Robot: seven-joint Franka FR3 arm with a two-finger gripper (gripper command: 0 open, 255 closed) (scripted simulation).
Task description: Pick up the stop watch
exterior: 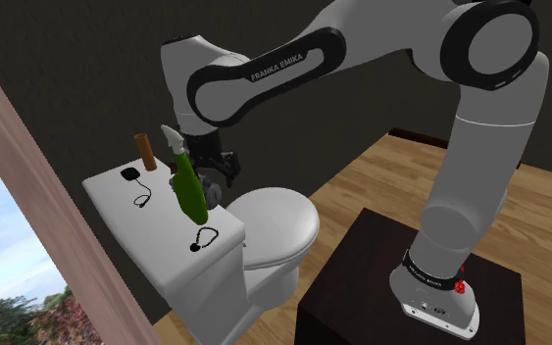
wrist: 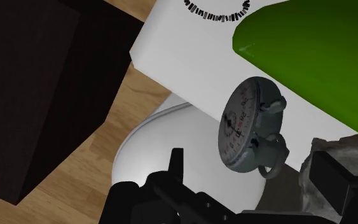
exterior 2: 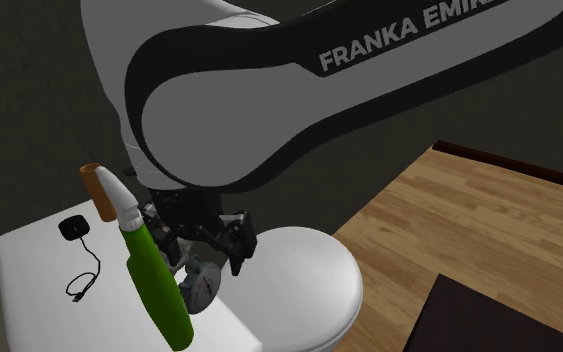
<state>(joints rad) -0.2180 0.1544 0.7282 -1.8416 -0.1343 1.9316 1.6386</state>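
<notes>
Stopwatch (wrist: 244, 127) just beside green bottle (wrist: 311, 51); bracelet (wrist: 215, 13), black cord (exterior: 142, 199) also on tank (exterior: 161, 230).

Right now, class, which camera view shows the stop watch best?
The wrist view: the stop watch shows dial and ring between the fingers of the open claw. The second exterior view shows part of its dial under the claw, beside the green bottle. The shoulder view's bottle partly hides it.

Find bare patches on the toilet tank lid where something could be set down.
Bare: tank lid between the cord and bead ring, also the edge beyond the black gadget. Crowded: around the green bottle and stopwatch.
</notes>
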